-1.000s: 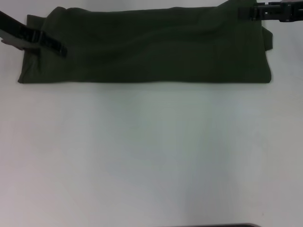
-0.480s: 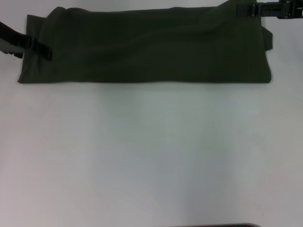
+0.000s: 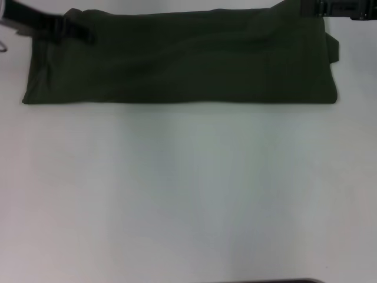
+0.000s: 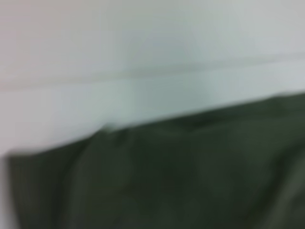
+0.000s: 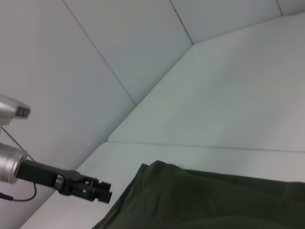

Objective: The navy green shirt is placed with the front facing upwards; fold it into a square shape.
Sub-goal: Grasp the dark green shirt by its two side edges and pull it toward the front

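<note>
The navy green shirt (image 3: 182,59) lies folded into a long dark olive strip across the far part of the white table. Its lettering and neck label are hidden. My left gripper (image 3: 82,32) is blurred at the strip's far left corner, over the cloth. In the right wrist view the left gripper (image 5: 102,192) shows just beside the shirt's (image 5: 200,200) corner. My right gripper (image 3: 306,7) is at the strip's far right corner, mostly cut off by the picture's edge. The left wrist view shows only the shirt's (image 4: 181,171) edge on the table.
The white table (image 3: 188,194) stretches bare from the shirt to the near edge. A grey wall (image 5: 119,43) rises behind the table's far edge. A small flap of cloth (image 3: 334,50) sticks out at the strip's right end.
My left gripper first drew back a little to the left, still over the cloth, then swung toward the far left corner of the shirt. My right gripper drifted slightly farther away. The shirt has not moved.
</note>
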`<act>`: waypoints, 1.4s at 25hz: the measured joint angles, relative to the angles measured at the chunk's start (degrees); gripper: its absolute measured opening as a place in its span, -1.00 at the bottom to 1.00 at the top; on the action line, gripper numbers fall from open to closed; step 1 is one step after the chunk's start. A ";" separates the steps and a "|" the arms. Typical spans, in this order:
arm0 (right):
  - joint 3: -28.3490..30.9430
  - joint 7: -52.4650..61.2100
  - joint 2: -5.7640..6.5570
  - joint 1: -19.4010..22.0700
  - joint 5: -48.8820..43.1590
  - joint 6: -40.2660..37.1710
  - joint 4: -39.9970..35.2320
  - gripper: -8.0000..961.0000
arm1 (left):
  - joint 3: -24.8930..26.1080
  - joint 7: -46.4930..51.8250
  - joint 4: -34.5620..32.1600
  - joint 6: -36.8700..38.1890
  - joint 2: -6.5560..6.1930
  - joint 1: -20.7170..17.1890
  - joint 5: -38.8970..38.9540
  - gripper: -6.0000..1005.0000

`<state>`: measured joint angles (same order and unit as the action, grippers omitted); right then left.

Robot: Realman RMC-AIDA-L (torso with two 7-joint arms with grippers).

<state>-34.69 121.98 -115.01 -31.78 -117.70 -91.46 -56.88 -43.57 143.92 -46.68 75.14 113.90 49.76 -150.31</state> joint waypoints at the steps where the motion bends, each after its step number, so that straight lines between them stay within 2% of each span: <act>1: 0.29 -0.31 -0.01 -0.04 0.04 0.01 0.05 0.94 | 0.01 -0.64 -0.21 0.28 0.01 0.09 2.29 0.75; 4: 0.71 -1.43 -0.21 -0.14 0.08 -0.04 0.29 0.94 | 0.95 -4.57 3.28 0.81 -0.61 0.43 13.15 0.75; 6: 0.73 -1.96 -0.36 -0.30 0.09 -0.03 0.30 0.94 | 3.26 -9.01 7.69 2.47 -1.54 0.54 21.02 0.74; 8: 0.75 -2.20 -0.37 -0.46 0.11 -0.07 0.29 0.94 | 6.47 -13.36 12.68 5.63 -3.29 0.68 26.89 0.75; 11: 0.77 -2.30 -0.32 -0.56 0.12 -0.04 0.21 0.94 | 10.48 -15.73 17.71 8.61 -5.79 0.21 31.42 0.75; 13: 0.77 -2.44 -0.29 -0.58 0.18 0.07 0.09 0.94 | 12.78 -15.84 18.35 9.01 -6.55 -0.96 32.50 0.75; 15: 0.77 -2.51 -0.29 -0.58 0.29 0.11 0.00 0.94 | 14.35 -15.42 17.68 8.21 -6.67 -2.49 32.72 0.74; 18: 1.00 -2.45 -0.30 -0.57 0.53 0.18 -0.02 0.93 | 13.61 -14.33 16.10 5.61 -6.49 -3.61 31.42 0.75; 24: 1.31 -2.56 -0.35 -0.35 0.56 0.40 -0.18 0.93 | 2.61 -10.94 9.55 -2.37 -4.22 -3.86 22.70 0.75; 28: 1.31 -3.69 -0.45 -0.03 0.61 0.73 -0.28 0.93 | -1.15 -11.20 7.19 -5.02 -3.03 -3.82 18.61 0.75; 31: 1.56 -4.42 -0.63 0.32 0.64 1.03 -0.32 0.93 | -1.43 -10.93 6.98 -4.74 -3.13 -3.83 15.99 0.75; 35: 2.97 -5.53 -0.88 0.80 0.65 1.19 -0.32 0.93 | -0.86 -8.37 6.95 -2.61 -4.48 -3.99 12.53 0.75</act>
<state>-31.72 116.45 -115.89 -30.99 -117.06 -90.27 -57.20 -44.43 135.56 -39.73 72.53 109.41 45.77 -137.78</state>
